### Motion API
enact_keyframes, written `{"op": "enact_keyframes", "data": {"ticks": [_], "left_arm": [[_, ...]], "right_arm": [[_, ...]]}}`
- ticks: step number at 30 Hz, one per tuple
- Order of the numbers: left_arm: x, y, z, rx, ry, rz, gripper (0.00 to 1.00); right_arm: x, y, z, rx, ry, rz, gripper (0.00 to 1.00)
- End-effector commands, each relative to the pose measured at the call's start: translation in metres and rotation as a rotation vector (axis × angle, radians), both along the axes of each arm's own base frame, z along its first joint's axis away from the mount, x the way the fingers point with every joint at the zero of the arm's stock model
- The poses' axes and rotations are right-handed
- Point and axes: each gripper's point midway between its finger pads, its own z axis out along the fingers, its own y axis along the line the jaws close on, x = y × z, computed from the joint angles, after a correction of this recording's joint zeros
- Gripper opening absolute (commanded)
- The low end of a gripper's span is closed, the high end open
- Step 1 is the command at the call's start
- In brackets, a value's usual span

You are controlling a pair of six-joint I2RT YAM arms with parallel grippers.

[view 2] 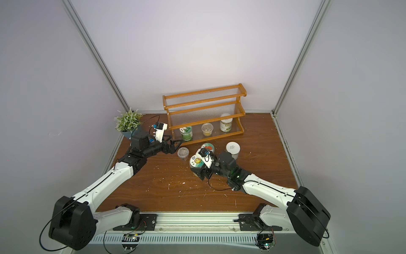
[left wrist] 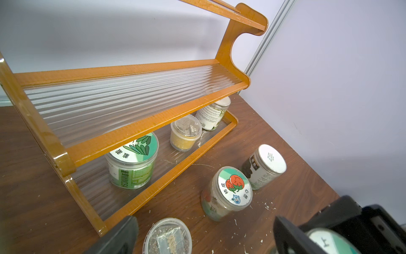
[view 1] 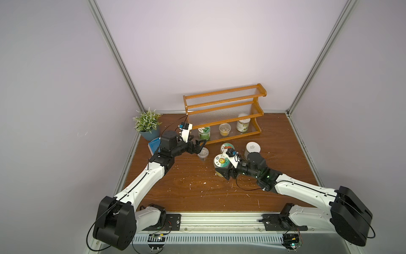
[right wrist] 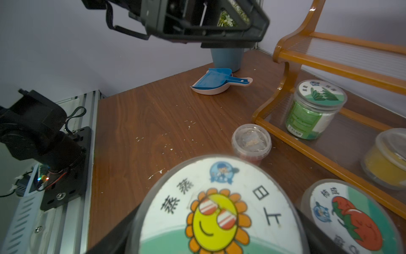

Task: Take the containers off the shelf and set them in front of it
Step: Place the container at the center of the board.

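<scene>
The orange-brown shelf (view 1: 224, 105) stands at the back. Its bottom tier holds a green-label jar (view 1: 204, 133), a yellow cup (view 1: 224, 129) and a white-lidded jar (view 1: 243, 125). On the table in front stand a small clear cup (view 1: 202, 154), a tomato-lid jar (view 1: 226, 147) and a white-lid jar (view 1: 252, 149). My left gripper (left wrist: 201, 239) is open, with the clear cup (left wrist: 168, 236) below its fingers, untouched. My right gripper (right wrist: 217, 231) is shut on the sunflower-lid jar (view 1: 221, 162), one finger on each side. That jar is lifted clear of the table.
A potted plant in a blue pot (view 1: 147, 125) stands at the back left, with a blue dustpan (right wrist: 216, 83) beside it. White crumbs lie scattered over the wooden table (view 1: 197, 189). Walls close in on three sides.
</scene>
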Motion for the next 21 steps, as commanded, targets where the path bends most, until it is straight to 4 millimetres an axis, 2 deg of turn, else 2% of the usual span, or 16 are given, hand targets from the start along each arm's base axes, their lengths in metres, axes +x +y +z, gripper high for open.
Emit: {"op": "enact_keyframes", "data": {"ticks": [1, 11, 15, 21], "left_arm": [[0.003, 0.009, 0.000, 0.009, 0.007, 0.042, 1.00], [0.011, 0.014, -0.003, 0.031, 0.025, 0.079, 1.00], [0.013, 0.014, -0.007, 0.036, 0.032, 0.081, 1.00], [0.015, 0.014, -0.008, 0.046, 0.031, 0.081, 1.00]], "right_arm": [[0.003, 0.023, 0.038, 0.153, -0.103, -0.012, 0.81], [0.013, 0.075, -0.012, 0.127, -0.096, 0.035, 0.82], [0.019, 0.087, -0.027, 0.112, -0.094, 0.048, 0.83], [0.023, 0.093, -0.048, 0.093, -0.081, 0.049, 0.86]]}}
